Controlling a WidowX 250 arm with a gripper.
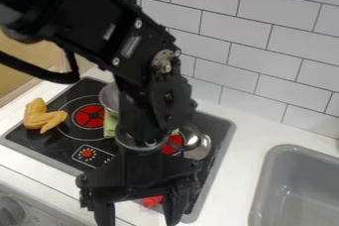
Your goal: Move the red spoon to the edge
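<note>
Red spoon point(151, 201) pre-grasp step, prob.: w/ gripper point(139, 220) spread wide and apparently empty, line up on it, part-hidden betw. fingers in cam. view, at front edge of stove point(49, 145) nr. R corner, then lower if nec., squeeze, shift to edge

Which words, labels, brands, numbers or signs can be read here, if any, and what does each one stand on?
None can be read.
Cooktop: small white marks around the red dial, too small to make out.
Gray knob at the lower left: no legible marking.
Robot arm: pale patches, no legible lettering.
</note>
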